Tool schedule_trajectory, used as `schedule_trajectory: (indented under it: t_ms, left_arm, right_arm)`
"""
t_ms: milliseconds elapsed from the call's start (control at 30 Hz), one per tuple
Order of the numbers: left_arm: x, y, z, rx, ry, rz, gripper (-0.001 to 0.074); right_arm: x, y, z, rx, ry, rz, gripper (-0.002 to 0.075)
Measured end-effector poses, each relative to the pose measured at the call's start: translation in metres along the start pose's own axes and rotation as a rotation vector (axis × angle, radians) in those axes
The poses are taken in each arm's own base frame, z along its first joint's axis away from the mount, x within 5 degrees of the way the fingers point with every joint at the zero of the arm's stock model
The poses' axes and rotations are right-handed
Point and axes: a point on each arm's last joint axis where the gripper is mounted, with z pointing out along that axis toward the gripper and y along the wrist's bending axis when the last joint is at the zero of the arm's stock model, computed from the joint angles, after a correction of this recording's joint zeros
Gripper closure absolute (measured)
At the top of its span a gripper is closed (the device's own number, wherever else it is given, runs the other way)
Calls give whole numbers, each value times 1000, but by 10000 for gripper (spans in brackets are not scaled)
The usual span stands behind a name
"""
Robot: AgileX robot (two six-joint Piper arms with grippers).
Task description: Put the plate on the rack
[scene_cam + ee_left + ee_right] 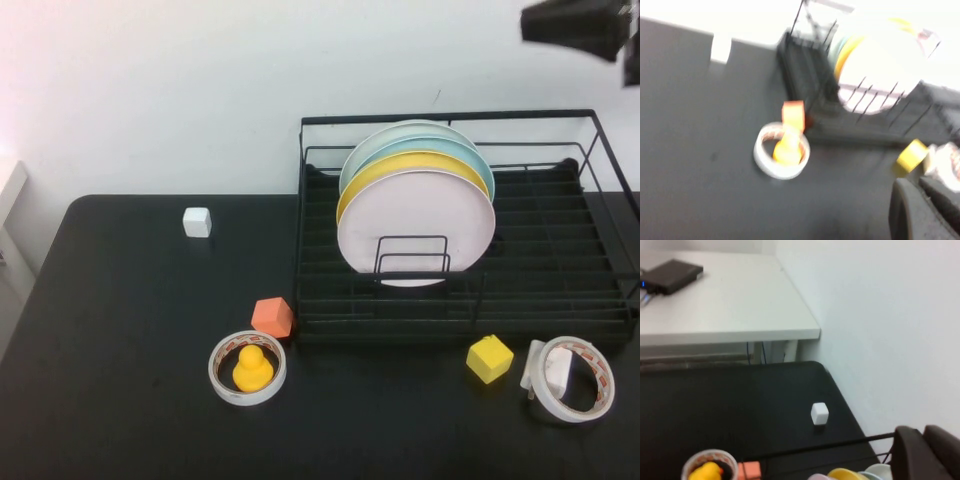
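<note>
Already your plate (pixel 416 225) stands upright between the rack (pixel 560 255) dividers, fronting the stack. Right hand (pixel 580 25) hovers at two o'clock, left hand (pixel 920 210) unseen overhead; grip empty for both.

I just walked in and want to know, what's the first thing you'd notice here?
The black rack at the table's far right, with four plates standing upright in it: the pale pink plate in front, a yellow plate, a light blue plate and a whitish plate behind. Next, the yellow duck sitting inside a tape ring near the front. The right gripper hangs high above the rack; the left gripper shows only in its wrist view.
</note>
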Motion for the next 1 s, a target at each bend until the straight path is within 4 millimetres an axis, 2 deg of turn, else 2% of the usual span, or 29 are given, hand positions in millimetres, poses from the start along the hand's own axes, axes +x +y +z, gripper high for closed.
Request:
schedule_trajectory:
  t_ms: [100,300,500,600,733,867,1000]
  left_arm:
    - [4,2,-4,10,-21,3,735]
    - [10,4,3,12,-11,8,735]
    - [11,4,5,24,-23,3,735]
    - [11,4,5,26,-24,2,735]
    - [11,4,5,27,-25,2,735]
    - [11,4,5,27,-25,2,735]
    - [11,4,5,27,-25,2,735]
  right_arm:
    - [-24,12,-13,13,19,28,711]
    - [-66,53,-27,4,45,-33,720]
    - [-93,111,-45,-10,29,-83,719]
    - [-95,144,-57,2,31,-91,719]
    - [-94,184,-73,116,24,-115,720]
    - [-86,211,-84,213,17,-120,720]
    - [-74,234,-88,204,39,-124,718]
